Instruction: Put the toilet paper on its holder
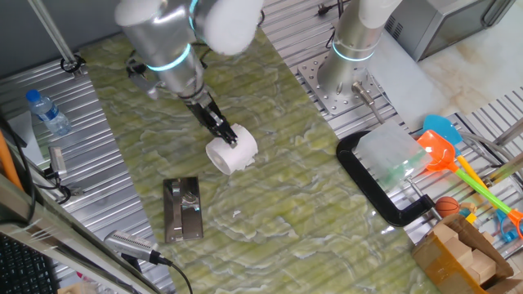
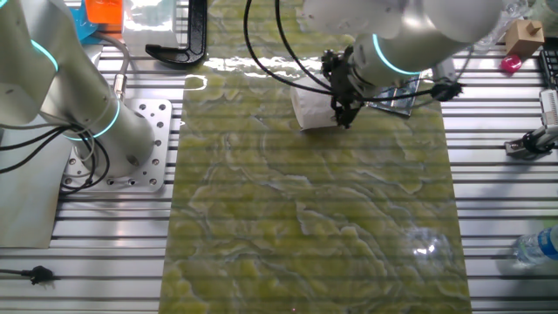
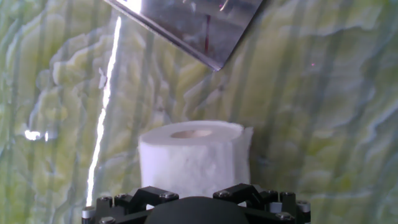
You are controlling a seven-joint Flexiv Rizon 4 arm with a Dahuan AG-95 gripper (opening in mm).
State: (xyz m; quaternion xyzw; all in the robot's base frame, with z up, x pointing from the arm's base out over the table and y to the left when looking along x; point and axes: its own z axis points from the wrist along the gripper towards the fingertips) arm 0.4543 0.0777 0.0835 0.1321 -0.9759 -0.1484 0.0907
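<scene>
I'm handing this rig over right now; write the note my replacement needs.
Tool: at the toilet paper, apparently closed on it, though the fingertips are hidden in every view.
Toilet paper: on or just above the green mat, beside the holder, not on it.
Holder: flat on the mat, its post bare.
Done: roll reached.
Left: carry the roll over and thread its core onto the post.

Arm point(image 1: 167, 37): silver-grey metal links, white rounded joint covers, glowing cyan ring. Black cables along wrist. Gripper point(image 1: 222, 131): black, slim fingers, small visible screws.
</scene>
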